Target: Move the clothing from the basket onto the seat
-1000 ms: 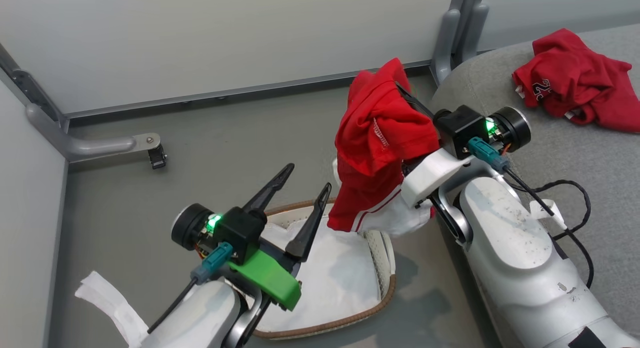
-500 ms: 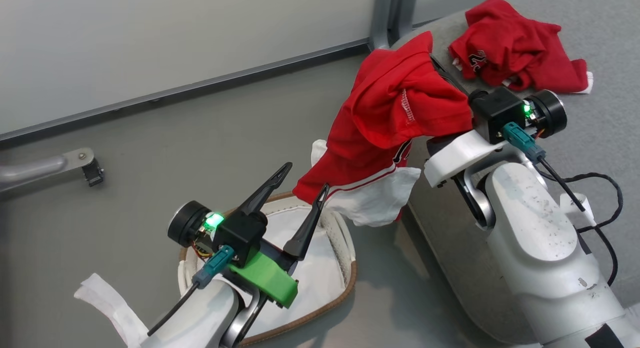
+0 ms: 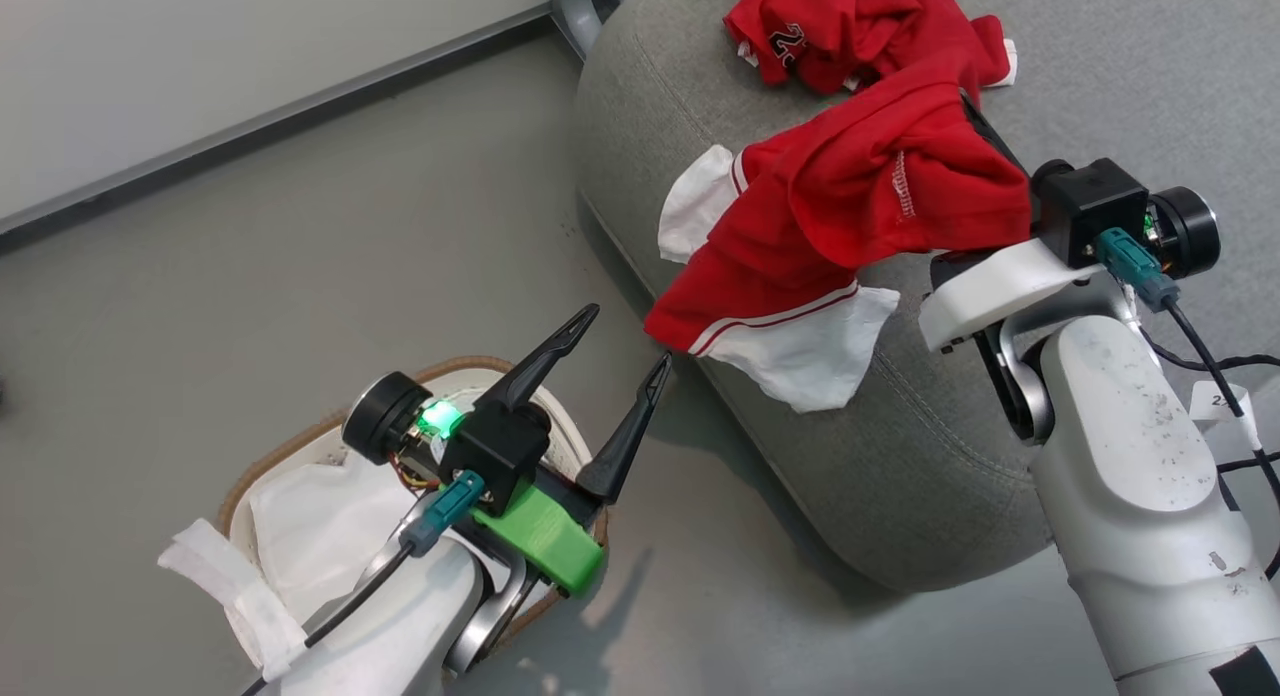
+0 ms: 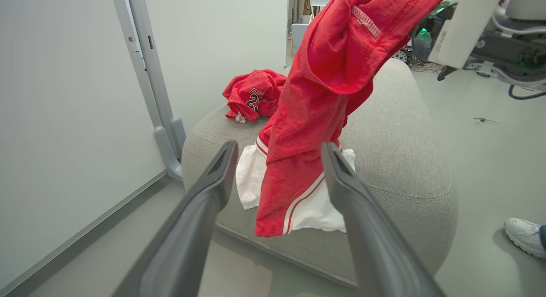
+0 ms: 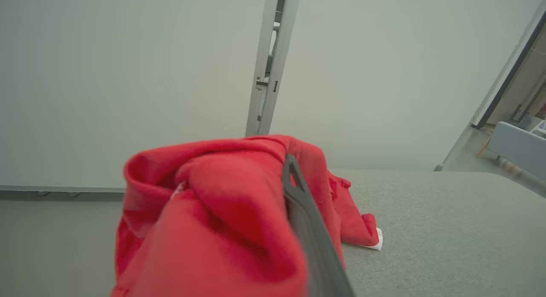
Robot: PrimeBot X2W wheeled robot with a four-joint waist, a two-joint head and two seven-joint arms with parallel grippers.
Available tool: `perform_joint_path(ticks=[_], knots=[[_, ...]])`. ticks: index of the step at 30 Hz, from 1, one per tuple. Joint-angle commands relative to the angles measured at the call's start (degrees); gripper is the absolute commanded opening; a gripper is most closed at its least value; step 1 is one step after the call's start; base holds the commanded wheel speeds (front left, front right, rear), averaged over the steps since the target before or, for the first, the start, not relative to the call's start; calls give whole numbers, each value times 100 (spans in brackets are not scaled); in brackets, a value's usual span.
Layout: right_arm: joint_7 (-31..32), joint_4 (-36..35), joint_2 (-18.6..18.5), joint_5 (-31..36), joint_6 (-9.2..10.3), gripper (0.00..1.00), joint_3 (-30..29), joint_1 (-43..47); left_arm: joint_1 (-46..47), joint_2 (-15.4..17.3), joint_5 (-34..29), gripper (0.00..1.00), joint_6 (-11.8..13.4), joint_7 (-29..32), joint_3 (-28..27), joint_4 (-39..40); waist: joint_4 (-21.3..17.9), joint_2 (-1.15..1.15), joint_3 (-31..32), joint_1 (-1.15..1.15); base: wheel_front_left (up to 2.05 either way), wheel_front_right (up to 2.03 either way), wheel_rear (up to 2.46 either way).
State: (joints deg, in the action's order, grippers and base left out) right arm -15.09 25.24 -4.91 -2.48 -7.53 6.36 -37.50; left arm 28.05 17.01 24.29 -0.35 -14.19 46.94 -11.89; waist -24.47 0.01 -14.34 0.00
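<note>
The right claw (image 5: 273,169) is clamped on a red garment (image 3: 860,206), holding it over the grey seat (image 3: 900,476); its lower end hangs past the seat's edge. A red jersey (image 3: 830,36) lies further back on the seat. The left claw (image 3: 630,333), fingers apart and empty, hovers above the basket (image 3: 460,361) on the floor.

Grey floor (image 3: 300,226), pale wall (image 3: 200,56), grey metal post (image 4: 143,75), white lining sheet (image 3: 300,536), a person's white shoe (image 4: 522,236)
</note>
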Motion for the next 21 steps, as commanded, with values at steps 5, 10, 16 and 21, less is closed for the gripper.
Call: perform_joint_path(ticks=[5, 10, 16, 21], knots=[[-12, 226, -110, -4, 8, 0, -171, -386, 209, -6, -71, 100, -61, 27, 50, 0, 43, -1, -494, 0, 0, 0, 0], [-12, 391, -446, 35, 8, 0, -371, -1143, 311, -53, -100, 100, -61, 16, 78, 14, 382, -1, -670, 0, 0, 0, 0], [243, 479, -1333, 173, 8, 0, -587, -2143, 418, -156, -161, 100, -80, -11, 150, 52, 948, -1, -850, 0, 0, 0, 0], [676, 409, -2221, 186, 8, 0, -842, -2586, 523, -223, -205, 100, -100, -37, 194, 81, 1398, -1, -1044, 0, 0, 0, 0]])
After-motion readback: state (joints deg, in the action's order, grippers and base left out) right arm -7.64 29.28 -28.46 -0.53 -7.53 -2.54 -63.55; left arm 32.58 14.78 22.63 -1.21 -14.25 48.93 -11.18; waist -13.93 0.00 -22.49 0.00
